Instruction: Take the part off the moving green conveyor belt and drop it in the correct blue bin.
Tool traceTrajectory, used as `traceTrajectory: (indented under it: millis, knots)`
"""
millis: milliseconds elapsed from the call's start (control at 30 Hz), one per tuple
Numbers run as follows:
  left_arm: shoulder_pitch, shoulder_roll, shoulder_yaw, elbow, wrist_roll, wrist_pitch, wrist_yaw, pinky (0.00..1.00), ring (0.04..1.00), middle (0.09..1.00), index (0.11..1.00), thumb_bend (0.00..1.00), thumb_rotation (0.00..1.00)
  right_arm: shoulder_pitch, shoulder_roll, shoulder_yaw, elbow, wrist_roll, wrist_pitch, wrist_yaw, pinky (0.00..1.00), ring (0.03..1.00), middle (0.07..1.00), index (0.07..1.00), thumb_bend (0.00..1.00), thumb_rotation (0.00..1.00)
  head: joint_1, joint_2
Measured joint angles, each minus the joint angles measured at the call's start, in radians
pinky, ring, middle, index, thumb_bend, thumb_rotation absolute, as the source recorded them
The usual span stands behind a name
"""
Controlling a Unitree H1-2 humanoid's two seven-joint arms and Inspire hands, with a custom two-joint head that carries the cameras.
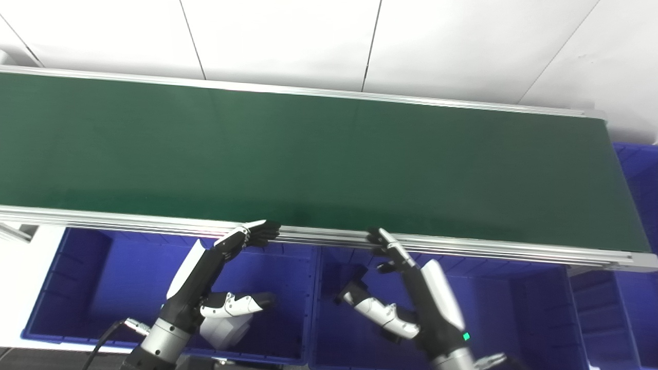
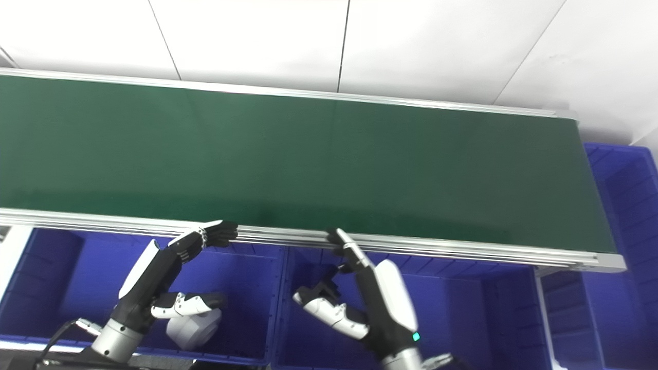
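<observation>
belt bare, no part | left hand, right hand by its near rail, fingers spread, empty, apparently waiting | blue bins below, white part in left one

The green conveyor belt lies bare across its whole width, so I have open room above it anywhere. Its aluminium front rail stands between my hands and the belt; my left hand and right hand are both spread, fingertips just at that rail. Below me the left blue bin holds a white part under my left thumb; the middle blue bin is roomy.
</observation>
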Motion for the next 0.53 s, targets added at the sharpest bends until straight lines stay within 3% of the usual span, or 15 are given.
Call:
traceTrajectory:
  millis: [67,233,533]
  knots:
    - [-0.003,-0.002,0.001,0.001,0.001,0.0,0.0,0.73,0.777,0.791,0.792,0.8,0.55,0.0,0.002,0.0,0.065,0.031,-0.072,-0.039,0.76,0.844,0.901,0.946,0.72,0.71,0.0,0.0]
    - [-0.004,-0.012,-0.003,0.006,0.0,0.0,0.0,0.73,0.776,0.794,0.795,0.79,0.53,-0.015,-0.002,-0.002,0.18,0.075,-0.179,-0.092,0.79,0.869,0.933,0.984,0.75,0.67,0.014,-0.02]
    - [-0.007,-0.022,-0.007,0.011,-0.003,0.0,0.001,0.73,0.783,0.803,0.802,0.77,0.52,-0.041,-0.008,-0.007,0.231,0.097,-0.237,-0.101,0.84,0.898,0.958,1.0,0.76,0.68,0.017,-0.032]
